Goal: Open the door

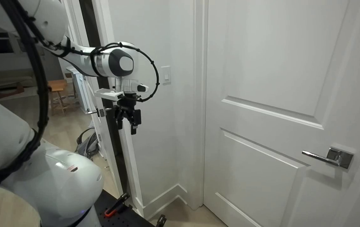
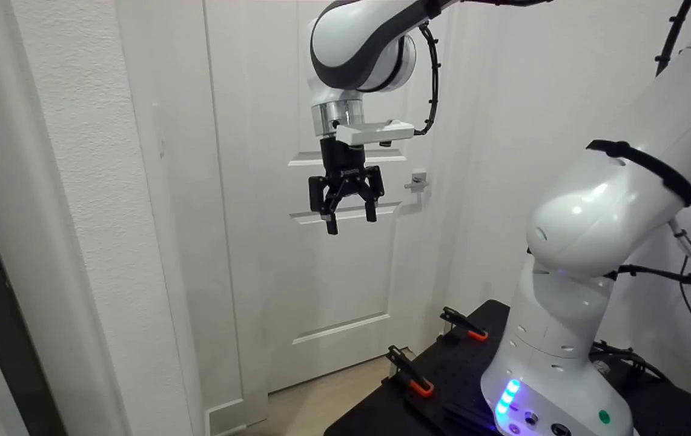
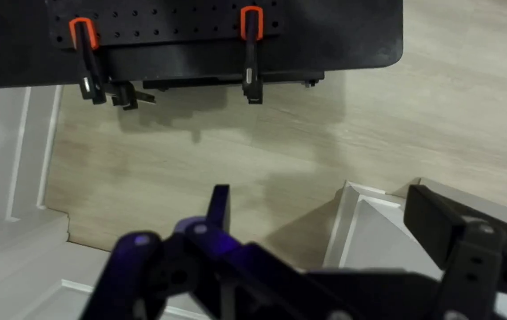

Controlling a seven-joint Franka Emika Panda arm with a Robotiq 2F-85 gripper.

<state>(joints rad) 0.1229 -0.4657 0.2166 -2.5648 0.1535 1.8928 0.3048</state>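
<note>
The door (image 2: 339,278) looks closed behind the gripper (image 2: 351,225) in an exterior view; the jaws stand well apart, holding nothing; best to bring them over the lever handle (image 1: 336,157), press down near its free end, then follow the door's swing.

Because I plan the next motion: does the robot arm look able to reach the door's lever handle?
Probably yes: the pincer hangs open, and nothing visible blocks the way to the lever handle on the door. It points downward, though, so it would likely need to travel and turn first.
</note>
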